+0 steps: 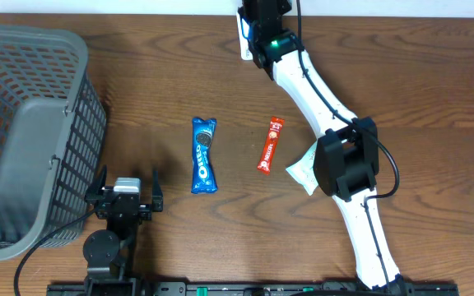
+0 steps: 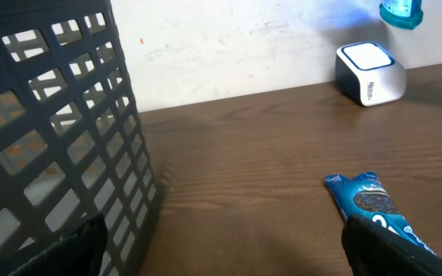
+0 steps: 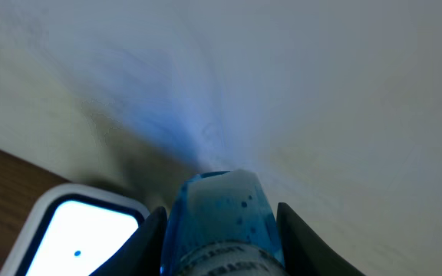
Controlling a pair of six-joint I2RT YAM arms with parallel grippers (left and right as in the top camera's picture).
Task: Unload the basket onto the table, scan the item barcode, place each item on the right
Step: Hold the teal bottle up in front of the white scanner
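At the far edge, a bottle is being pinched by the right gripper beside the scanner, seemingly to show its barcode, the left gripper being held spread.

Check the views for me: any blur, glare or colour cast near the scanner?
Right wrist: blue item close and blurred, scanner face blown out white, bluish cast on the wall. Left wrist: mostly sharp, blue glow on the wall. Overhead: evenly lit, sharp.
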